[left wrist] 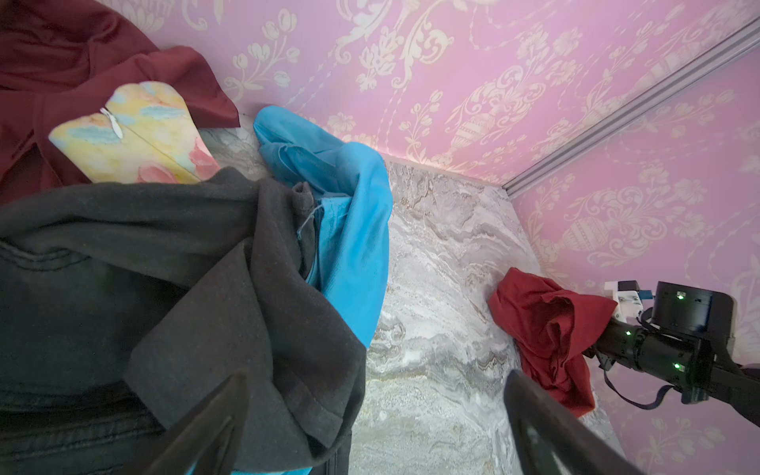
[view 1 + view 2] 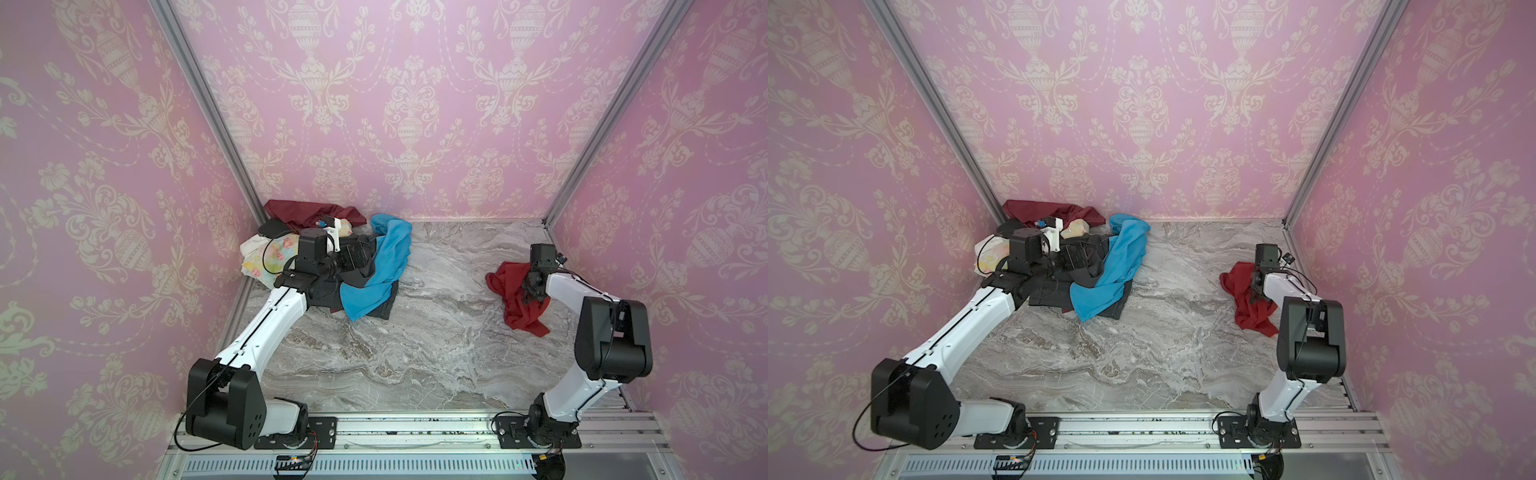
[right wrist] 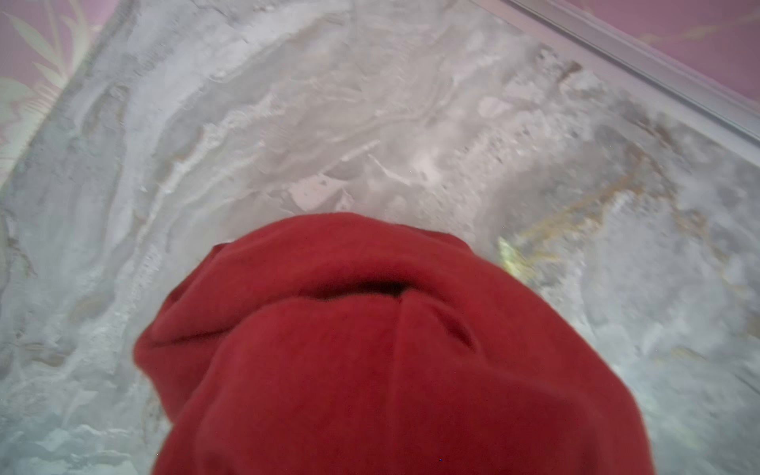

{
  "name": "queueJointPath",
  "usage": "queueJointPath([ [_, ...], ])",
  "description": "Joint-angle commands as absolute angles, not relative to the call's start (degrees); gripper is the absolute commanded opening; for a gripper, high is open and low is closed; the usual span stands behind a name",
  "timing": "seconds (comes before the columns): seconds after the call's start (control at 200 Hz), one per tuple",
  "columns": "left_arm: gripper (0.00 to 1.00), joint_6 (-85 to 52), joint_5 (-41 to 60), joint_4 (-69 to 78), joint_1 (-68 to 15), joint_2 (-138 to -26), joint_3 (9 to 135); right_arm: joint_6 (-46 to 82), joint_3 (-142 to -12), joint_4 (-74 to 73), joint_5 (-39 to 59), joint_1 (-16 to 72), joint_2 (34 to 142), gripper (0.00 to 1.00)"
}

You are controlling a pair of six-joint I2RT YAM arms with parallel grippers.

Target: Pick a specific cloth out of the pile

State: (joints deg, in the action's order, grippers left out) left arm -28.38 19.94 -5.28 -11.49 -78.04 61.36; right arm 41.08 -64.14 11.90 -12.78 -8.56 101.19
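The red cloth [image 2: 517, 299] [image 2: 1246, 291] lies crumpled on the marble at the right, apart from the pile [image 2: 266, 255] in the back left corner. My right gripper [image 2: 531, 290] is pressed into the cloth's right side. In the right wrist view the red cloth [image 3: 370, 370] covers the jaws, so their state is hidden. My left gripper [image 2: 359, 259] [image 1: 378, 415] hovers over the pile's dark grey garment [image 1: 205, 288] with its fingers [image 1: 534, 411] spread wide and nothing between them. In the left wrist view the red cloth [image 1: 543, 325] bunches up against the right gripper.
The pile holds a bright blue shirt [image 2: 386, 266], a maroon cloth [image 2: 291, 210] and a floral cloth [image 1: 140, 140]. Pink papered walls close in the left, back and right sides. Bare marble [image 2: 436, 332] lies between the pile and the red cloth.
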Motion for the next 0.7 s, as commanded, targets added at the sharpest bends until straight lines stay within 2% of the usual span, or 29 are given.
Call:
queueJointPath([
  [0.0, 0.98, -30.99, 18.26, -0.39, -10.64, -80.37, 60.6, 37.31, -76.11, 10.65, -11.83, -9.2, 107.48, 0.25],
  [0.165, 0.97, -32.21, 18.88, -0.2, -10.22, -84.32, 63.16, 32.87, -98.69, 26.02, -7.61, -10.03, 120.39, 0.33],
  [0.23, 0.97, -32.66, 19.04, -0.31, -10.26, -85.15, 63.82, 30.78, -104.34, 33.61, -5.23, -10.13, 123.46, 0.44],
  [0.29, 0.97, -33.27, 19.31, -0.01, -10.28, -85.48, 63.75, 29.57, -103.33, 36.08, -3.91, -10.18, 123.11, 0.55],
  [0.32, 0.97, -33.58, 19.49, 0.19, -10.28, -85.52, 63.61, 28.57, -101.37, 35.81, -3.49, -10.16, 121.96, 0.66],
  [0.435, 0.96, -33.51, 20.38, -0.59, -10.23, -85.41, 63.45, 24.88, -97.02, 38.0, -6.29, -10.27, 117.76, 0.92],
  [0.51, 0.96, -33.14, 20.44, -1.07, -10.28, -84.74, 63.22, 22.23, -97.18, 40.4, -7.23, -10.44, 116.61, 0.98],
  [0.696, 0.96, -32.58, 20.43, -1.28, -10.28, -83.25, 61.95, 19.6, -99.36, 42.37, -9.71, -10.39, 114.94, 0.99],
])
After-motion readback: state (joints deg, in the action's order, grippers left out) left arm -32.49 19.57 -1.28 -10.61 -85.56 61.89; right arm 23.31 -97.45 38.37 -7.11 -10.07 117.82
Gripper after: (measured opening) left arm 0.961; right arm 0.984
